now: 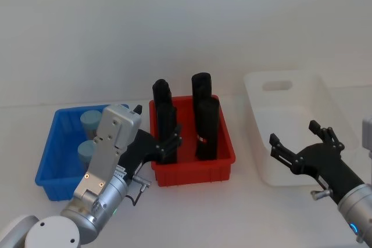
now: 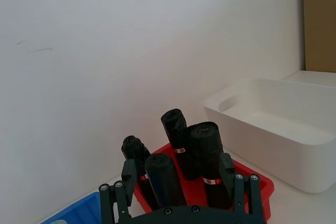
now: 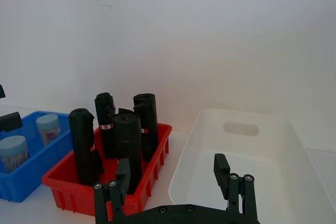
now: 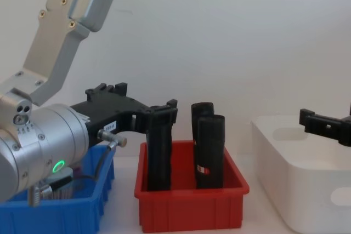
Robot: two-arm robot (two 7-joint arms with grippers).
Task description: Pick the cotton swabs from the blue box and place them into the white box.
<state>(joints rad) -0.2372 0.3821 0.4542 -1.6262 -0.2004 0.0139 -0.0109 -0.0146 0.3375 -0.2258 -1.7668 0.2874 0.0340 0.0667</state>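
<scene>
The blue box (image 1: 51, 161) sits at the left and holds two cotton swabs tubs, one at the back (image 1: 90, 121) and one nearer (image 1: 86, 151); the right wrist view shows them too (image 3: 48, 127) (image 3: 13, 151). My left gripper (image 1: 158, 127) hangs open with nothing in it, to the right of the blue box, over the red bin's left front part. The white box (image 1: 253, 94) stands at the right. My right gripper (image 1: 295, 135) is open and empty over its near end. From the wrist cameras, both the left gripper (image 2: 177, 171) and the right gripper (image 3: 172, 169) show spread fingers.
Between the two boxes stands a red bin (image 1: 195, 169) with several tall black rolls (image 1: 207, 126) standing upright in it, close to my left fingers. A white wall runs behind the table. The table in front of the bins is bare.
</scene>
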